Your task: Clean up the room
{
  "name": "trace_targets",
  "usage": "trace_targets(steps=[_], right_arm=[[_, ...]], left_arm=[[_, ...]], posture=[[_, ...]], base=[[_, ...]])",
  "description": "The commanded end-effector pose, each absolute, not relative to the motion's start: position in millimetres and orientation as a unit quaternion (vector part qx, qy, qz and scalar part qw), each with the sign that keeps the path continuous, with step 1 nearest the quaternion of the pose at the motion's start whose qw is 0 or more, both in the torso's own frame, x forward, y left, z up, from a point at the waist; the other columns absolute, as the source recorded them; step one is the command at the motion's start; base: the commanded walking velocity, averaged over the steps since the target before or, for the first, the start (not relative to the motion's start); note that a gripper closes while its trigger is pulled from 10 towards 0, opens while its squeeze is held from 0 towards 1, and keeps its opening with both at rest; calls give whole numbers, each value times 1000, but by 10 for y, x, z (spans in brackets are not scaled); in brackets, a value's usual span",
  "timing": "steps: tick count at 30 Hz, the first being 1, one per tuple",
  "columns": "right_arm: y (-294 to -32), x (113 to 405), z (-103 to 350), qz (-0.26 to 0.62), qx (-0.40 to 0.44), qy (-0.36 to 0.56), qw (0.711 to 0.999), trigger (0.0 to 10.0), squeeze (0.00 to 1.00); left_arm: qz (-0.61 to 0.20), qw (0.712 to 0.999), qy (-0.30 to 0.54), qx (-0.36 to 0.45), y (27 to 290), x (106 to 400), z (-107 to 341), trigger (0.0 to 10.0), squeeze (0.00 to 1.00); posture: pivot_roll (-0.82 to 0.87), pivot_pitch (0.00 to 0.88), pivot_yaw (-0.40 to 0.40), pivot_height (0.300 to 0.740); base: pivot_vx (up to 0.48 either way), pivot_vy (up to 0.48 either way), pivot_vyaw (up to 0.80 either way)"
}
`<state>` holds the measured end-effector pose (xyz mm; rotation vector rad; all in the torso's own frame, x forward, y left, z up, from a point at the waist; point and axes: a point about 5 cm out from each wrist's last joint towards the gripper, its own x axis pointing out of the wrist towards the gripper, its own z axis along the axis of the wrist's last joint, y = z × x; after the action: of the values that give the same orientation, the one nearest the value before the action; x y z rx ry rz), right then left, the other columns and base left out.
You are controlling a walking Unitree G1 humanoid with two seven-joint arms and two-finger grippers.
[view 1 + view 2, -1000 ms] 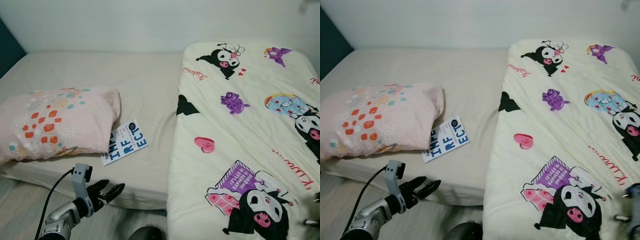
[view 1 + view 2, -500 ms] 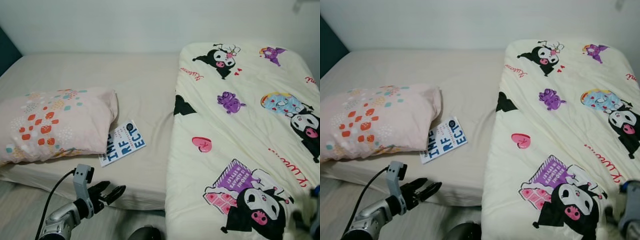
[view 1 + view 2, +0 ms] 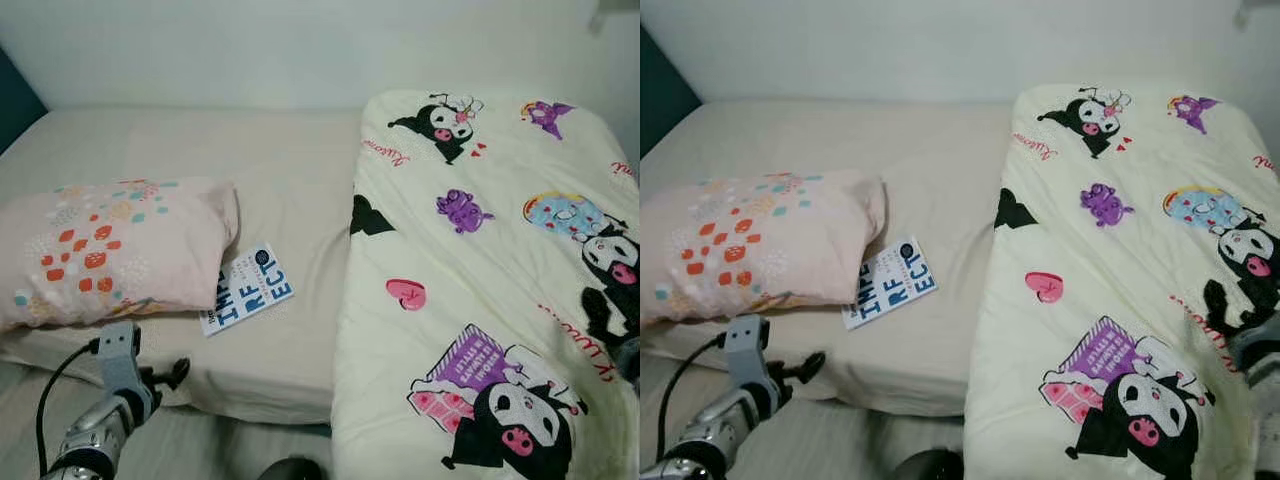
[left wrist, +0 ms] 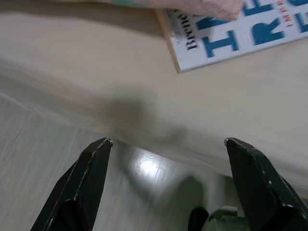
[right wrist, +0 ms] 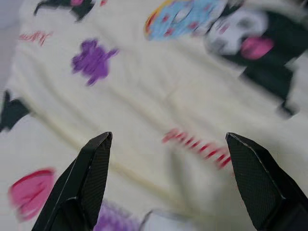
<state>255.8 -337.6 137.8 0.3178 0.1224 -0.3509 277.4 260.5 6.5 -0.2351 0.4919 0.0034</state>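
Left claw [image 4: 166, 159] open, empty, at the bed's [image 3: 290, 180] front edge below the book [image 3: 247, 288]. Right claw [image 5: 168, 163] open over the quilt [image 3: 480, 300].

Bed [image 3: 300, 170] spans most of the head views, covered with a plain beige fitted sheet [image 3: 290, 345]. Plain off-white wall [image 3: 300, 50] runs behind it. Dark teal panel [image 3: 15, 95] at the far left edge, touching the bed's corner. Floor [image 3: 200, 450] in front of the bed is pale wood-look planks; the left wrist view shows a bright light reflection [image 4: 144, 168] on it. Lighting is even and soft.
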Motion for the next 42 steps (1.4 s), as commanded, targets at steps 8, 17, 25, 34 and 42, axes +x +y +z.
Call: trace_targets(steps=[8, 17, 25, 34, 42], right_arm=[[-2777, 2729, 1043, -107, 193, 98, 970, 10000, 0], [-2079, 2796, 493, -25, 161, 195, 967, 10000, 0], [-1855, 2610, -26, 8, 83, 290, 953, 10000, 0], [-2013, 2176, -513, -9, 21, 378, 926, 10000, 0], [-1903, 2208, -535, 52, -21, 373, 926, 10000, 0]], left_arm=[[21, 953, 272, -130, 2553, 2564, -150, 10000, 0], [69, 924, 349, -144, 2514, 2166, -480, 10000, 0], [130, 893, 397, -168, 2502, 1821, -696, 10000, 0], [139, 882, 421, -161, 2358, 1774, -770, 10000, 0], [126, 884, 421, -158, 2035, 1946, -762, 10000, 0]], posture=[[-136, 156, 123, 692], [-138, 138, 110, 730], [-135, 115, 91, 740], [-120, 105, 76, 740], [-120, 100, 79, 740]], base=[[-45, 0, 0], [0, 0, 0], [0, 0, 0], [0, 259, 306], [0, 465, 800]])
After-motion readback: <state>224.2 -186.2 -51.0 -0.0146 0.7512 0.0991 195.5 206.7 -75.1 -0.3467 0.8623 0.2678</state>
